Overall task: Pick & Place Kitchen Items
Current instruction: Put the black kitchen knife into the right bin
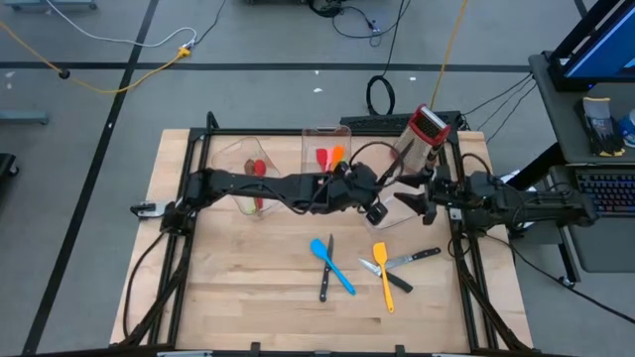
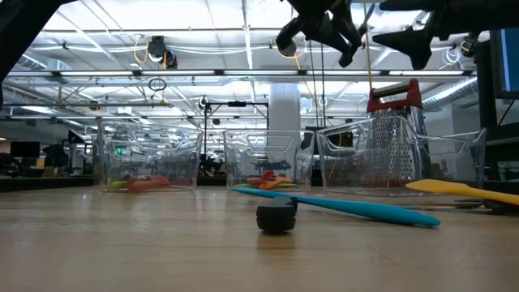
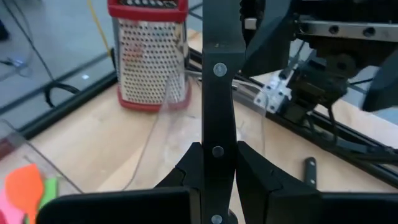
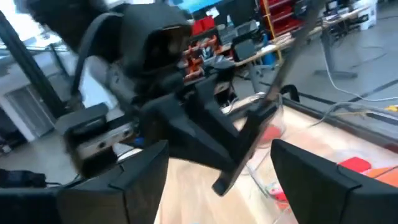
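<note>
My left gripper (image 3: 216, 180) is shut on a black-handled knife (image 3: 217, 74) and hangs high over the right clear bin (image 1: 397, 203), past the table's middle (image 1: 380, 201). My right gripper (image 4: 221, 183) is open and faces it from the table's right (image 1: 417, 198); the knife (image 4: 244, 146) stands just in front of its fingers. Both grippers show at the top of the low view (image 2: 324, 28). A blue spatula (image 1: 332, 264), a yellow spatula (image 1: 383, 274) and three black-handled knives (image 1: 325, 280) (image 1: 415, 258) lie flat on the table. Orange and pink utensils (image 1: 330, 157) sit in the middle bin. My left gripper pinches the knife's riveted black handle (image 3: 217, 152) between its two fingers (image 3: 186, 168). The handle runs on past the fingertips toward the right arm. The knife is lifted clear of the table; its blade points up.
A red-topped metal box grater (image 1: 424, 132) stands at the far right, just behind the right bin. A left clear bin (image 1: 248, 177) holds a red utensil. Bare wood shows along the near left part of the table (image 1: 228, 288).
</note>
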